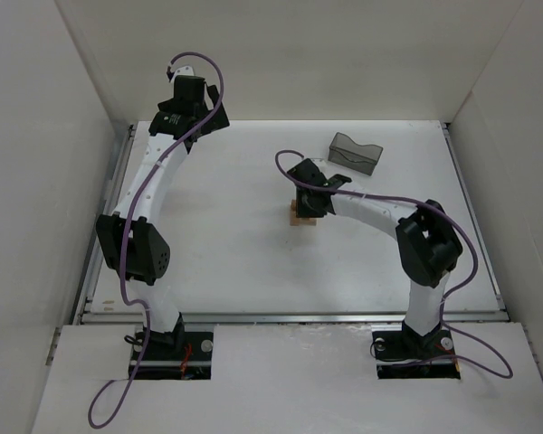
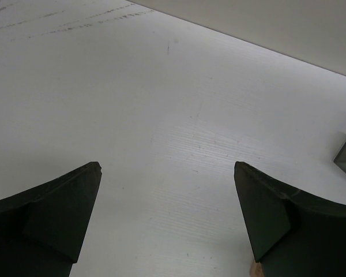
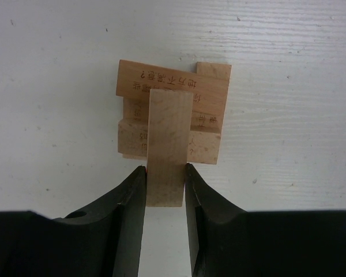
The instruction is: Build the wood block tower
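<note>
Wood blocks (image 3: 205, 124) laid crosswise make the tower (image 1: 300, 221), which stands on the white bench (image 1: 226, 244) a little right of its middle. Over the far left corner hangs the left end effector (image 1: 188, 90), its fingers (image 2: 63, 208) spread wide above the bench surface. Further right, the right end effector (image 1: 308, 201) sits directly above the tower, clamped narrow on a single block (image 3: 170, 138). This bar points away from the wrist camera and overlaps the tower's top layer, whose bars carry printed characters. Whether the held bar rests on that layer I cannot tell. Right of the tower and further back lies a dark grey bin (image 1: 356, 154), well apart from it
</note>
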`<state>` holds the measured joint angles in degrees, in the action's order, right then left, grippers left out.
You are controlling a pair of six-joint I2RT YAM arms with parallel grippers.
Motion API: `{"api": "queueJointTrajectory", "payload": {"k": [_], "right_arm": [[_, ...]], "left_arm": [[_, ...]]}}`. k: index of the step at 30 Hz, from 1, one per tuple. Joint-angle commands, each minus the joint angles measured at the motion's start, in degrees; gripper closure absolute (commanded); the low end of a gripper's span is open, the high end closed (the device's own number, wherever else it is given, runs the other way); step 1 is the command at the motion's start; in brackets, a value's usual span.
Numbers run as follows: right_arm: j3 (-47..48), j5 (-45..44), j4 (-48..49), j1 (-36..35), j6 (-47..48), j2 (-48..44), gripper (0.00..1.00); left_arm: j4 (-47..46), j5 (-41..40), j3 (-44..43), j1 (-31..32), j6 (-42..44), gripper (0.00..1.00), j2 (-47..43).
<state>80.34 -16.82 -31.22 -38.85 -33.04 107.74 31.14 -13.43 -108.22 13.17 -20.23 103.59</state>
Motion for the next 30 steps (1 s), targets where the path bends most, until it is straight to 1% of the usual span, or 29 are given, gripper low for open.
{"api": "queueJointTrajectory", "payload": {"k": [1, 10, 30], "right_arm": [[4.6, -2.6, -1.4, -0.8, 0.9, 0.7, 1.00], [7.8, -5.5, -3.9, -1.3, 3.4, 2.6, 1.00], [8.3, -4.4, -3.8, -1.3, 4.5, 4.8, 1.00]], "left_arm": [[-1.1, 0.3, 0.6, 0.4, 0.2, 0.00, -2.2], [-1.1, 0.9, 1.2, 0.4, 0.2, 0.00, -2.2], [-1.6, 1.9, 2.2, 0.4, 0.2, 0.00, -2.7]]}}
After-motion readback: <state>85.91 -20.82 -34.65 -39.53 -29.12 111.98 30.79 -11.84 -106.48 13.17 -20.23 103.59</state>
